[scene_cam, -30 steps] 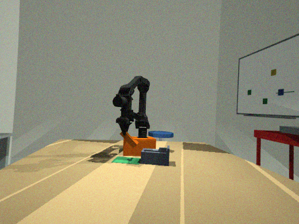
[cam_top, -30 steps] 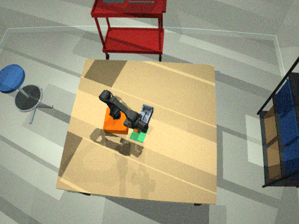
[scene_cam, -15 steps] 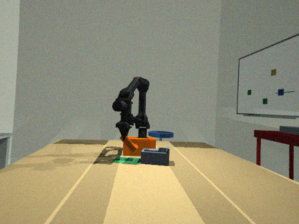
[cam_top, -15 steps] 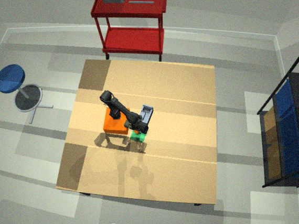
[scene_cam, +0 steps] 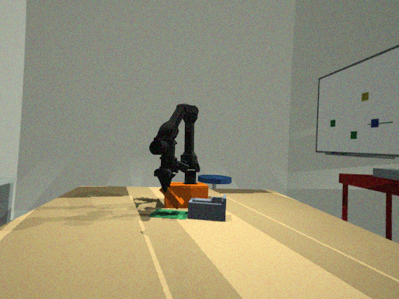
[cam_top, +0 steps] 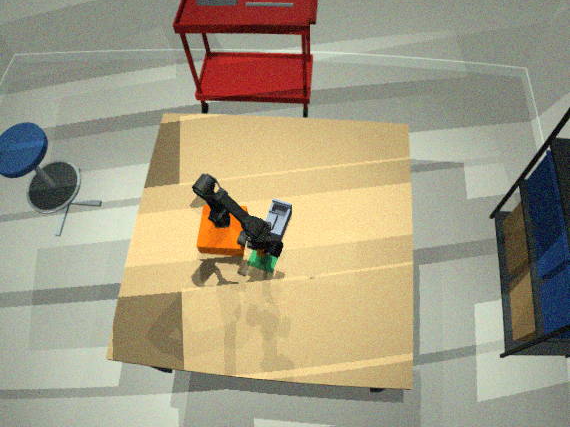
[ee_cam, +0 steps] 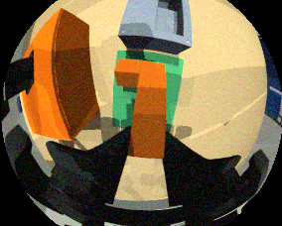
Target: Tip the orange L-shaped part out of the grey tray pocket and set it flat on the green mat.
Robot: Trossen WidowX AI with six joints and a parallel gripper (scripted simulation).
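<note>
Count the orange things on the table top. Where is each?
2. The orange L-shaped part hangs pinched in the gripper above the green mat; the orange base block sits under the arm, beside the mat. None looks hidden.

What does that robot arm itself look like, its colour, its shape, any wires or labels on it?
The arm is matt black all over: chunky rounded joints linked by straight, slim segments, standing on an orange block base. The gripper tapers to dark, narrow jaws. No cables, markings or labels are visible.
</note>
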